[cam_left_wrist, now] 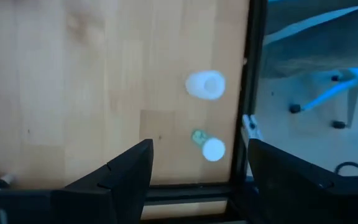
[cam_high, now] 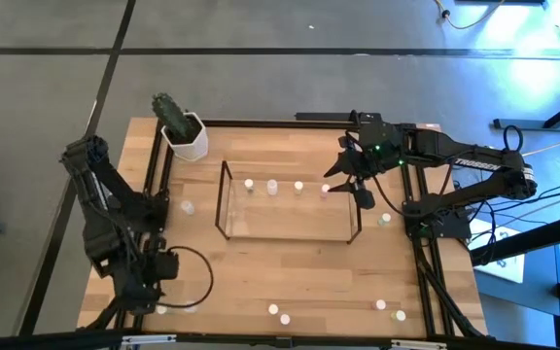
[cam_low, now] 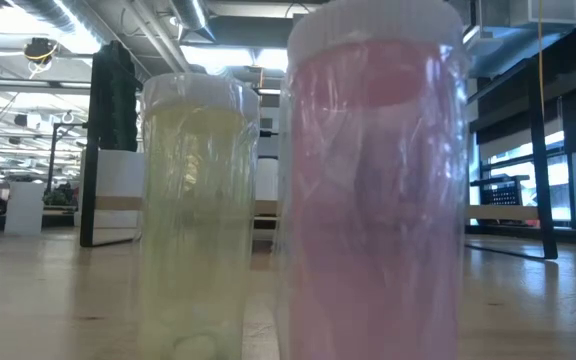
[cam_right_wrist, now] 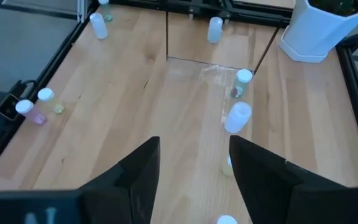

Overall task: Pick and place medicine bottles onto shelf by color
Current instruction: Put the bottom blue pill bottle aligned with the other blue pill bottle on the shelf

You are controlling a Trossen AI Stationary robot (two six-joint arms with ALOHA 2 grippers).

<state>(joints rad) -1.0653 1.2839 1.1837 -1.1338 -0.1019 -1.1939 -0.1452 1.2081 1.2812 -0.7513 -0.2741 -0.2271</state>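
Four medicine bottles (cam_high: 272, 186) stood inside the shelf (cam_high: 224, 219); others lay scattered on the counter (cam_high: 290, 267).
Right end effector (cam_right_wrist: 193, 163) hovered wide and empty over the shelf; left end effector (cam_left_wrist: 197, 168) likewise over the counter. Bottles judged light, rigid, slippery, easily toppled: grip mid-body.

Blue-white glare burns at two o'clock in my overhead view, leaving the counter (cam_high: 290, 262) evenly lit with soft shadows. Down low, two bottles (cam_low: 373, 190) loom huge and smeared, ceiling lights bright behind them. My left hand (cam_left_wrist: 194, 180) sees blurred bottles, blue spill beyond.
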